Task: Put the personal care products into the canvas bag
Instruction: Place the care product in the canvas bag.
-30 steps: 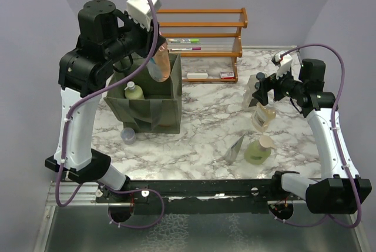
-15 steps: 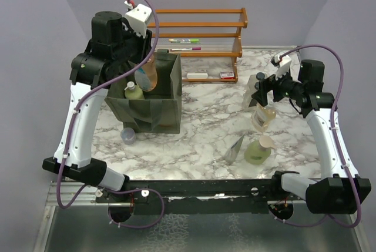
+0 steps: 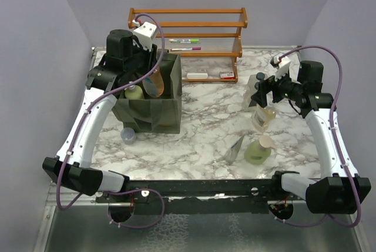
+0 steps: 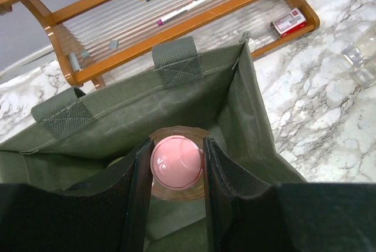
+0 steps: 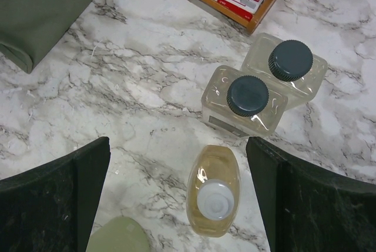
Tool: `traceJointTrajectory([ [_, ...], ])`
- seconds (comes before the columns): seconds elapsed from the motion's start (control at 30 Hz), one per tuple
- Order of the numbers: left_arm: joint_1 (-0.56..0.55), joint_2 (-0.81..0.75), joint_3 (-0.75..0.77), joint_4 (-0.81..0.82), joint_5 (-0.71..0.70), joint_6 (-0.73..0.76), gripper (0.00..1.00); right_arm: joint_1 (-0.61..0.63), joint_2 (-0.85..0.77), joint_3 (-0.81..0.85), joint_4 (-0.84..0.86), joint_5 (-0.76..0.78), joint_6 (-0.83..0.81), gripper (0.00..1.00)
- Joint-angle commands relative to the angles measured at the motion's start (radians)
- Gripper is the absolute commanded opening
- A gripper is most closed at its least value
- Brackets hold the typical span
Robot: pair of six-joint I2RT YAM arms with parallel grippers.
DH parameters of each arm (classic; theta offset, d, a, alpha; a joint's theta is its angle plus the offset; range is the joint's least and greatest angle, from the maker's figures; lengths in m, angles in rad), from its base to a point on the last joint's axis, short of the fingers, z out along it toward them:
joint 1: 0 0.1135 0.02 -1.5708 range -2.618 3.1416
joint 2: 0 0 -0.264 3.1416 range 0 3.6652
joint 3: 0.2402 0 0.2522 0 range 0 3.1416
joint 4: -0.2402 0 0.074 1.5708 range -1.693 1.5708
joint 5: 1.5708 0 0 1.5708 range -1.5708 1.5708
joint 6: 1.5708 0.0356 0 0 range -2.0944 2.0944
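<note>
The olive canvas bag (image 3: 157, 114) stands open at the left; its far wall crosses the middle of the left wrist view (image 4: 176, 106). My left gripper (image 3: 150, 73) reaches down into the bag, shut on the orange bottle (image 3: 154, 83) at its pink cap (image 4: 177, 161). A pale green bottle (image 3: 134, 91) sits inside the bag. My right gripper (image 3: 262, 92) is open and empty, hovering above the amber bottle (image 5: 214, 190). Two clear bottles with black caps (image 5: 247, 96) stand just beyond it. A green pump bottle (image 3: 257, 151) and the grey pouch (image 3: 236, 147) stand nearer the front.
The wooden slatted rack (image 3: 200, 34) stands at the back with marker pens (image 3: 185, 44) on a shelf. A small red box (image 3: 225, 74) and a white eraser (image 3: 197, 76) lie at its foot. A lavender cup (image 3: 127, 135) sits in front of the bag.
My left arm has lowered the orange bottle from above the bag down into its opening. My right gripper has shifted only slightly over the bottles.
</note>
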Motion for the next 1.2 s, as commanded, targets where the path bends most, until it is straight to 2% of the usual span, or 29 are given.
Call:
traceJointTrajectory([
  [0.0, 0.011, -0.080, -0.051, 0.259, -0.042, -0.026, 0.00, -0.006, 0.001, -0.010, 0.031, -0.028, 0.009, 0.99],
  [0.33, 0.079, -0.106, -0.230, 0.447, 0.054, -0.057, 0.00, -0.007, 0.021, -0.002, 0.029, -0.046, 0.015, 0.99],
  [0.77, 0.126, -0.131, -0.387, 0.584, 0.044, -0.072, 0.00, -0.006, 0.017, -0.006, 0.025, -0.053, 0.015, 0.99],
  [1.17, 0.129, -0.108, -0.463, 0.693, 0.055, -0.039, 0.00, -0.006, 0.019, 0.000, 0.017, -0.057, 0.015, 0.99],
])
